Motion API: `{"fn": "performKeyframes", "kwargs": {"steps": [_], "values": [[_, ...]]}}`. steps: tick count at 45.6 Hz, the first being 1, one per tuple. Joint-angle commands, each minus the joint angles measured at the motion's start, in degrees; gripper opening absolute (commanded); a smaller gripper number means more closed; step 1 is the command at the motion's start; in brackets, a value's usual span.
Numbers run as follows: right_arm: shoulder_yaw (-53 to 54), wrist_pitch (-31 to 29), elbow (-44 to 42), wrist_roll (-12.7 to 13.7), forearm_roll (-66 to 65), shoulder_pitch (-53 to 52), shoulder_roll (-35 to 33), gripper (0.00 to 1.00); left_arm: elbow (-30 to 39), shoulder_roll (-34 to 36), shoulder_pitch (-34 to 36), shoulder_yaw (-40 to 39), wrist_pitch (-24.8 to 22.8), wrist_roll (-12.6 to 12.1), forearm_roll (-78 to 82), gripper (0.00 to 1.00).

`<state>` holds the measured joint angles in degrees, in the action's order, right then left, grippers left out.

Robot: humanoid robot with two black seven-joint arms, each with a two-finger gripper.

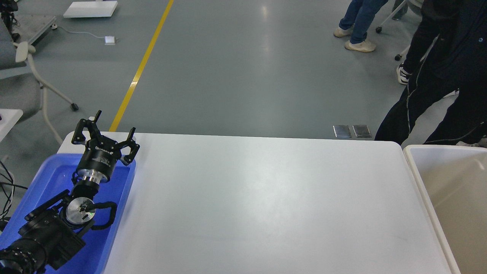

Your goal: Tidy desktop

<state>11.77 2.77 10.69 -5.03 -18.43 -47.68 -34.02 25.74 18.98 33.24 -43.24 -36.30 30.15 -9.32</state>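
- The desktop [258, 201] is seen spanning the view, its long axis running left to right.
- The left gripper [105, 134] is held over the far end of the blue tray [118, 213], fingers spread, nothing grasped.
- The desktop's bare surface lies rightward of it; no loose item is seen there.
- The right gripper is not in view; the beige bin [418, 179] stands at the right edge.

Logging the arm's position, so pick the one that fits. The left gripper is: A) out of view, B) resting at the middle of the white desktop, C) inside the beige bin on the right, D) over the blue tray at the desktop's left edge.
D: the left gripper hangs open above the far end of the blue tray, at the left edge of the white desktop, far from the beige bin.
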Motion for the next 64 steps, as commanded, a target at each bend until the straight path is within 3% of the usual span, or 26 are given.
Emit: {"fn": "performKeyframes", "kwargs": {"steps": [1,10,21,32,37,46,64], "values": [[17.65,-0.22,17.86,-0.07,-0.03,-4.27,-8.95,1.0,0.01,0.0,-0.01,0.0,0.0,0.0,0.0,1.0],[36.02,-0.48,27.01,-0.51,-0.03,-2.25,-8.87,1.0,0.01,0.0,-0.01,0.0,0.0,0.0,0.0,1.0],[46.14,-4.52,32.2,-3.5,-0.12,3.46,-7.46,1.0,0.01,0.0,-0.01,0.0,0.0,0.0,0.0,1.0],[54.93,-9.27,35.19,-10.79,-0.91,11.9,-2.02,1.0,0.01,0.0,-0.01,0.0,0.0,0.0,0.0,1.0],[57.57,-9.54,35.19,-12.81,-1.0,15.94,1.58,1.0,0.01,0.0,-0.01,0.0,0.0,0.0,0.0,1.0],[59.24,-11.99,35.19,-13.17,-1.0,21.83,6.16,1.0,0.01,0.0,-0.01,0.0,0.0,0.0,0.0,1.0],[58.36,-13.23,34.84,-13.17,-1.0,25.09,8.01,1.0,0.01,0.0,-0.01,0.0,0.0,0.0,0.0,1.0]]}}
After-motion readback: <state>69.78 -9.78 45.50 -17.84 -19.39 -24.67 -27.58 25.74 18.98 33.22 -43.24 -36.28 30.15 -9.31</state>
